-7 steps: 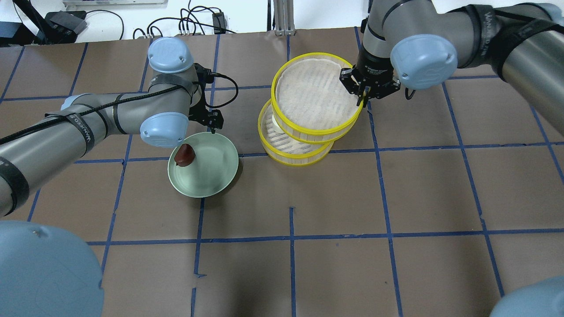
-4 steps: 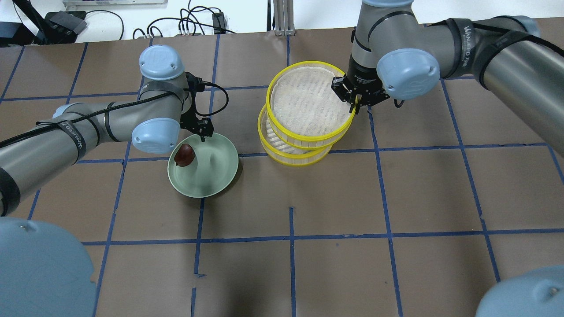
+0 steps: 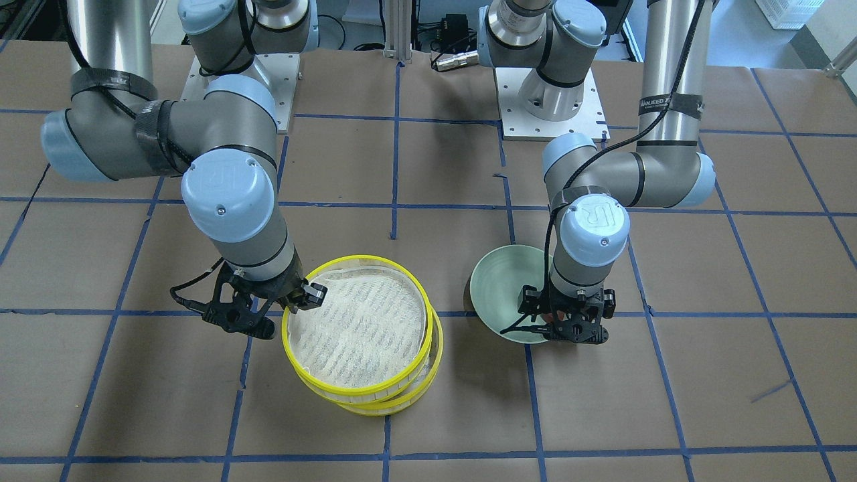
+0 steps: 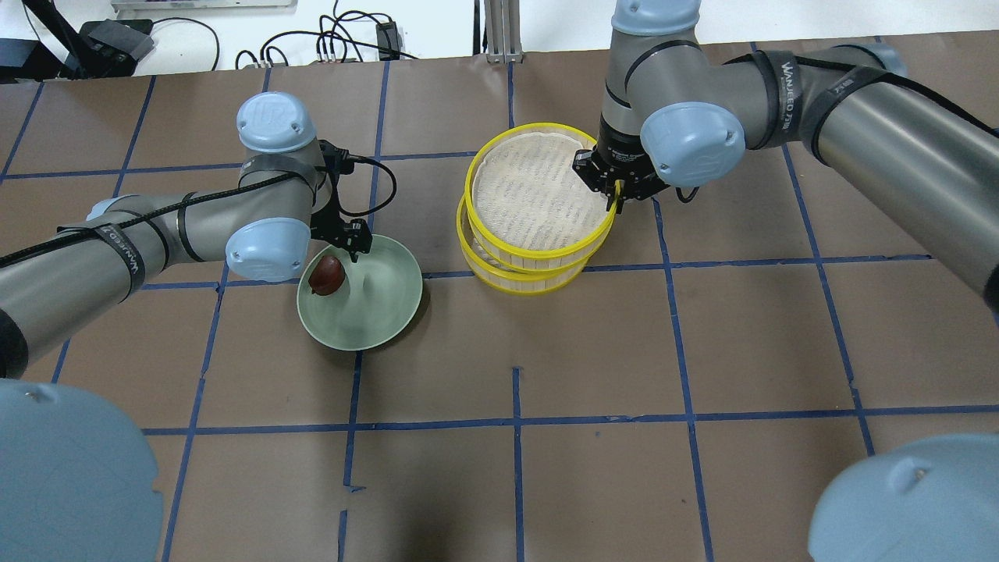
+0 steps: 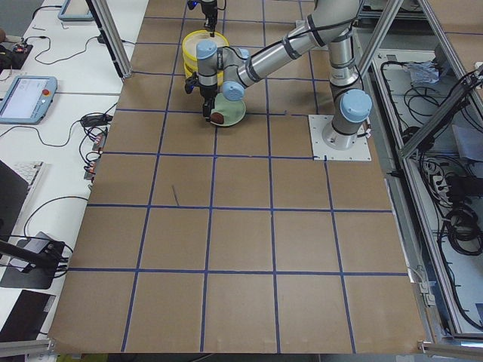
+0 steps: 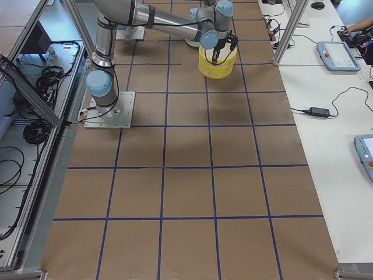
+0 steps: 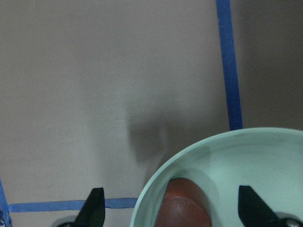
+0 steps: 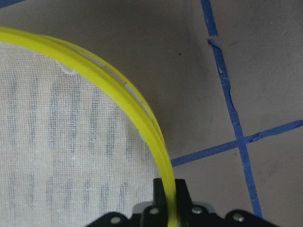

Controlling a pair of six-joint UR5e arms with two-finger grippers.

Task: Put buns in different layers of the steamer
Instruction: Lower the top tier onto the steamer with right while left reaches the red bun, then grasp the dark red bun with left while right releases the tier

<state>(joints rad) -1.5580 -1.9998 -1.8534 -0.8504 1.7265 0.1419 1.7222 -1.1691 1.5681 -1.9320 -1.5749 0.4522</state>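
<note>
The reddish-brown bun [image 4: 327, 275] lies on the left part of a pale green plate [image 4: 375, 324]. My left gripper [image 4: 355, 251] is open right over it; in the left wrist view the bun [image 7: 182, 205] sits between the two fingertips [image 7: 93, 208]. My right gripper [image 4: 616, 201] is shut on the right rim of the upper steamer tray [image 4: 535, 187]. It holds this tray over the lower tray [image 4: 517, 282], slightly offset. The wrist view shows the yellow rim [image 8: 142, 113] pinched between the jaws. The white bun is hidden under the upper tray.
The brown paper table [image 4: 702, 351] has a blue tape grid. The plate [image 3: 499, 284] stands close beside the steamer stack [image 3: 361, 328]. Cables lie along the table's far edge [image 4: 343, 47].
The right arm has lowered the upper tray toward the lower tray, and the white bun is now covered. The left gripper has moved nearer, above the plate.
</note>
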